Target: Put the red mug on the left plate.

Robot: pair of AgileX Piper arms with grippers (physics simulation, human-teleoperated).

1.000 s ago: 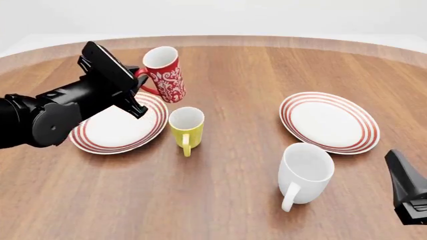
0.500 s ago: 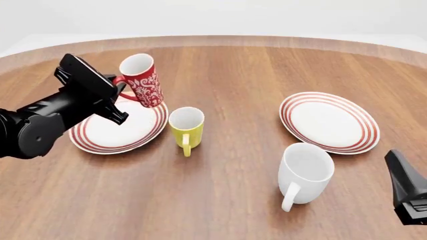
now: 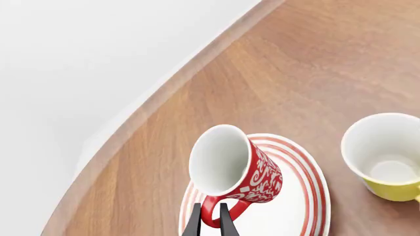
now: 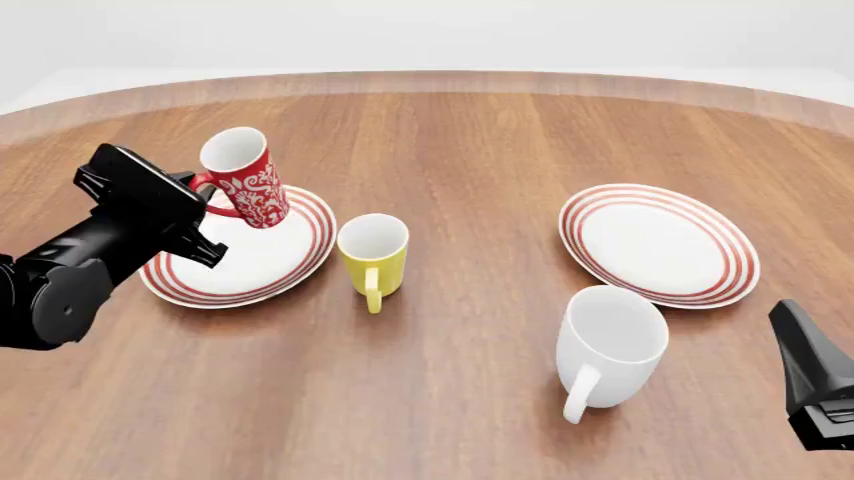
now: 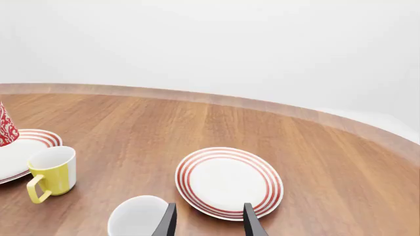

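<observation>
**Red mug held over left plate**

Left jaws (image 3: 210,221): closed on handle of red mug (image 4: 244,180). Mug tilted, raised over far part of left plate (image 4: 287,262), at left of tabletop (image 4: 467,380). Right jaws (image 5: 208,221): spread apart, gripping nothing, low at near right, beside white mug (image 4: 610,345). Yellow mug (image 4: 372,252) just right of left plate.

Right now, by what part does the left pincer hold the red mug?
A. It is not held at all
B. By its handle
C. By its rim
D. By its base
B: in the left wrist view the left pincer is shut on the handle of the red mug, which hangs tilted over the left plate.
</observation>
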